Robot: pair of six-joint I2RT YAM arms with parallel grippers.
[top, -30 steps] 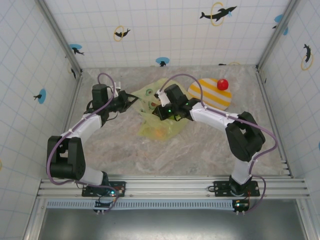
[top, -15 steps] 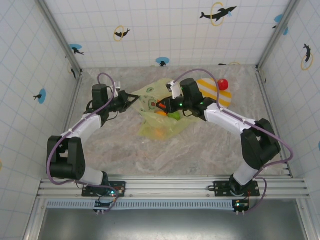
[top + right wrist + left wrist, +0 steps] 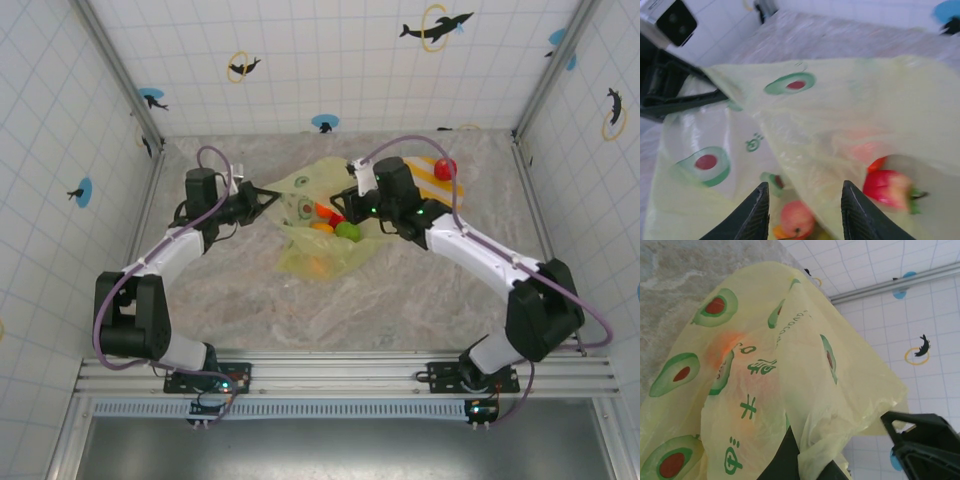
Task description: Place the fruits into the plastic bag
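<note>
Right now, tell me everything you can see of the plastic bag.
The plastic bag is thin, translucent yellow-green film printed with avocado halves and green characters, crinkled, lying on the marble-look table. The left gripper pinches one edge, holding it up. Red, orange and green fruits sit inside its open mouth.

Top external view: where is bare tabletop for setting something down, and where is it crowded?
Free: the near strip of table between the plastic bag and the base rail, and the far-left corner. Crowded: the far middle, with bag, fruits and plate.
</note>
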